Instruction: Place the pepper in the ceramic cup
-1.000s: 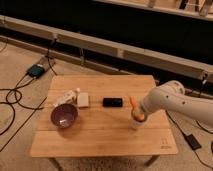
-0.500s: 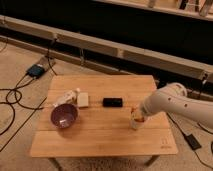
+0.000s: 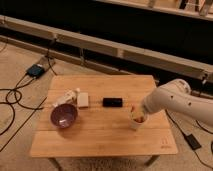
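Note:
The white ceramic cup [image 3: 135, 122] stands on the right part of the wooden table [image 3: 100, 137]. The orange-red pepper [image 3: 141, 118] shows at the cup's mouth, seemingly inside it, with its lower part hidden by the cup wall. My gripper [image 3: 137, 111] hangs right above the cup's rim at the end of the white arm [image 3: 172, 102], which reaches in from the right. The gripper is close over the pepper; I cannot tell whether it touches it.
A dark purple bowl [image 3: 64, 115] sits at the table's left. A white bottle [image 3: 65, 97] lies behind it, beside a small white box [image 3: 83, 99]. A black flat object [image 3: 113, 102] lies mid-table. Cables and a blue box [image 3: 36, 70] lie on the floor at the left.
The arm has risen a little while the gripper stays over the cup. The pepper's orange no longer sticks out well beyond the cup's mouth. The other objects have not moved.

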Robot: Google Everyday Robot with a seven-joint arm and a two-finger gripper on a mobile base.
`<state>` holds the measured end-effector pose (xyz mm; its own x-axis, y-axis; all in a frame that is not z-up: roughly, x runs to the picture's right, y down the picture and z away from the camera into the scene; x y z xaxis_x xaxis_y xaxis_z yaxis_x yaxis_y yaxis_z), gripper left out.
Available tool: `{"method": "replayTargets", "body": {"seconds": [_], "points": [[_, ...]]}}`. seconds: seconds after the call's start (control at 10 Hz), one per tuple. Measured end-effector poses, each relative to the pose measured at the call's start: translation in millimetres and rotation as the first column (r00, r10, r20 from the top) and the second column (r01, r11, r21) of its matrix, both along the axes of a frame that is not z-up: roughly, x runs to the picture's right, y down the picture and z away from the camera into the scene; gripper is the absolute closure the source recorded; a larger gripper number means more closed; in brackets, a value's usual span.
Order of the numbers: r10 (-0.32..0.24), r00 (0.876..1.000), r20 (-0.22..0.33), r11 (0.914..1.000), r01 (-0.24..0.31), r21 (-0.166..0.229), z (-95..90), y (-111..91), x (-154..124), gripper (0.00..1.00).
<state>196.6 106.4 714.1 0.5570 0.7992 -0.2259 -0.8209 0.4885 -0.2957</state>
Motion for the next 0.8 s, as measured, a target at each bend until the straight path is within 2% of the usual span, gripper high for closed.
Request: {"method": "replayTargets", "body": {"seconds": [0.2, 0.4, 0.6, 0.8], "points": [[-0.036, 0.999, -0.021, 0.9991, 0.035, -0.024, -19.2, -9, 6, 0.2], [-0.102, 0.993, -0.062, 0.9928, 0.098, -0.07, -38.3, -19, 13, 0.2], [-0.134, 0.987, -0.085, 0.9878, 0.126, -0.092, -46.0, -23, 17, 0.2], [-0.134, 0.987, -0.085, 0.9878, 0.126, -0.091, -45.8, -23, 17, 0.2]]}}
